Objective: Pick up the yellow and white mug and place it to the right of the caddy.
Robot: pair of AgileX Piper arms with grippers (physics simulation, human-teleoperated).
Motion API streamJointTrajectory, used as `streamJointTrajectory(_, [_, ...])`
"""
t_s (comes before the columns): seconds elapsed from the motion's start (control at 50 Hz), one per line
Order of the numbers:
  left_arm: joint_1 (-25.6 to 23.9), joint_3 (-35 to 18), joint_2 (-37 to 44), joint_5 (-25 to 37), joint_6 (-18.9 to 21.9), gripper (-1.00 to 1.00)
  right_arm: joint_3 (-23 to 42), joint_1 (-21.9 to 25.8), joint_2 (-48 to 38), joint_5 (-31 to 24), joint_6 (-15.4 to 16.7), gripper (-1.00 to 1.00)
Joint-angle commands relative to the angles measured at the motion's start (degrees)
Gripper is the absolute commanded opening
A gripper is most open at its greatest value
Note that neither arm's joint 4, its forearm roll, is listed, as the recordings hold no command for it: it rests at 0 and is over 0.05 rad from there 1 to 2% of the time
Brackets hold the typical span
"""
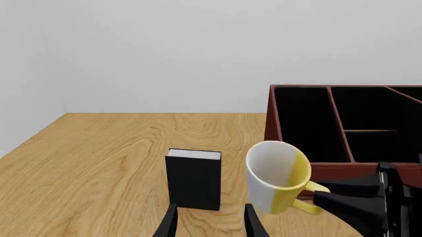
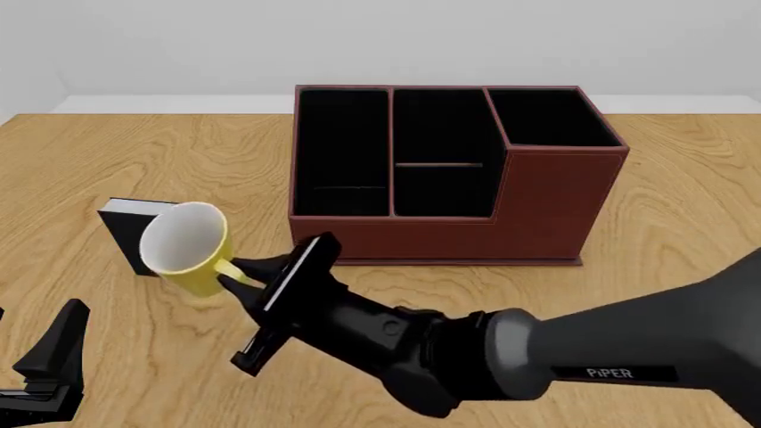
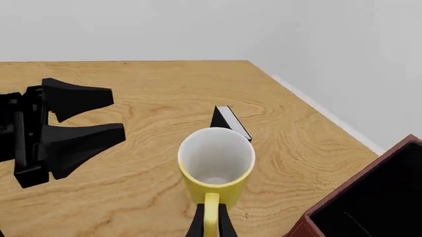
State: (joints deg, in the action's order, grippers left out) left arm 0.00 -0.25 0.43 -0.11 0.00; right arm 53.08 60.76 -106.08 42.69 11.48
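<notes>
Wooden tabletop [image 2: 666, 223]: my right fingers [image 2: 241, 283] pinch the yellow and white mug [image 2: 188, 248] by its handle, small black book [image 2: 125, 234] just behind, caddy [image 2: 476, 214] alongside; left fingers [image 1: 209, 222] spread, empty.

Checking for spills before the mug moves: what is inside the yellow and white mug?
Nothing shows inside the yellow and white mug: the right wrist view looks down on bare white walls and floor. The right gripper pinches its handle; the inner wall nearest that camera is hidden by the rim.
</notes>
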Motion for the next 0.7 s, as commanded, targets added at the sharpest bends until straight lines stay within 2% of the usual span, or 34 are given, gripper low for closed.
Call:
streamJointTrajectory(0.02, [0.00, 0.00, 0.00, 0.00, 0.00, 1.00, -1.78, 0.05, 4.16, -0.54, 0.44, -1.00])
streamJointTrajectory(0.7, [0.00, 0.00, 0.00, 0.00, 0.00, 1.00, -7.39, -1.20, 15.57, -2.73, 2.70, -1.00])
